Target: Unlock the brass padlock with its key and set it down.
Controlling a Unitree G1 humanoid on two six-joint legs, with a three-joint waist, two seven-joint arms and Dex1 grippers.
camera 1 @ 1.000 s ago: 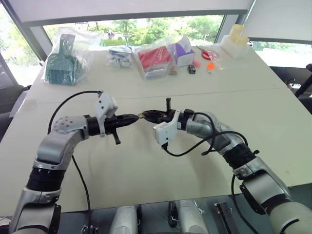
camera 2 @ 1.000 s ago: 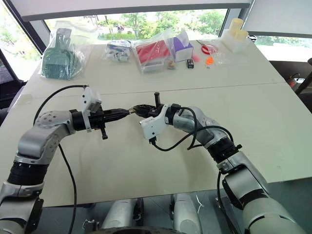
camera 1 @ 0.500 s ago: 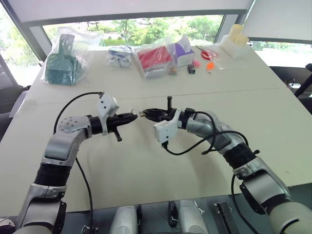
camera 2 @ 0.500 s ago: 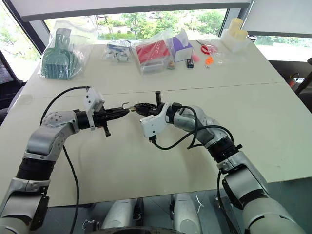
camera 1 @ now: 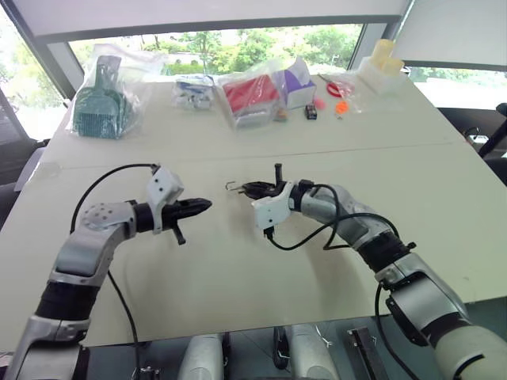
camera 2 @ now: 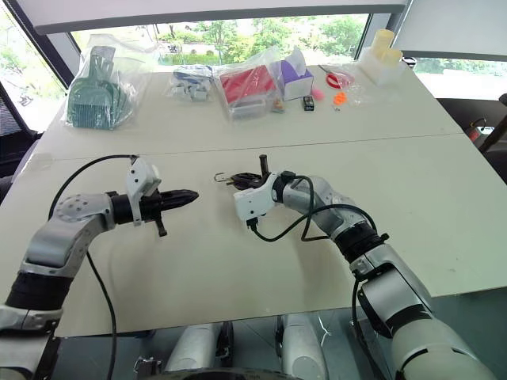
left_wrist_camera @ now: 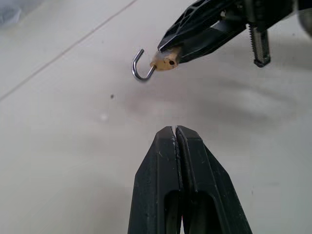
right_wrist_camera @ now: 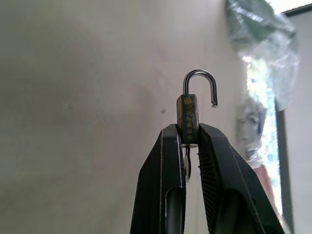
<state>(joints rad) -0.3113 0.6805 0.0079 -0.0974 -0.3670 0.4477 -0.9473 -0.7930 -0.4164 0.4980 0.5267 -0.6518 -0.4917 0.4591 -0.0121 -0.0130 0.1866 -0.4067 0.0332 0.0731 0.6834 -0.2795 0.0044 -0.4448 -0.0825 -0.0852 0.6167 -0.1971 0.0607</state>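
The brass padlock point(right_wrist_camera: 187, 117) is a tiny yellow block whose silvery shackle point(right_wrist_camera: 200, 82) hangs open like a hook. My right gripper point(camera 1: 244, 188) is shut on the padlock's lower end and holds it just above the table point(camera 1: 238, 261), shackle pointing toward the left arm. A thin silvery piece, apparently the key point(right_wrist_camera: 187, 157), shows between the fingers below the padlock. My left gripper point(camera 1: 206, 205) is shut with nothing between its fingers. It floats a short gap to the left of the padlock point(left_wrist_camera: 165, 60) and points at it.
Along the table's far edge lie a green brush in a clear bag point(camera 1: 99, 103), a red item in a bag point(camera 1: 252, 95), a purple box point(camera 1: 297, 83), a small dark object point(camera 1: 311, 112), orange bits point(camera 1: 342, 106) and a pale container point(camera 1: 382, 67). Cables loop off both wrists.
The left gripper, which met the padlock a second ago, has drawn back to the left and down. The right gripper has sunk toward the table with the padlock.
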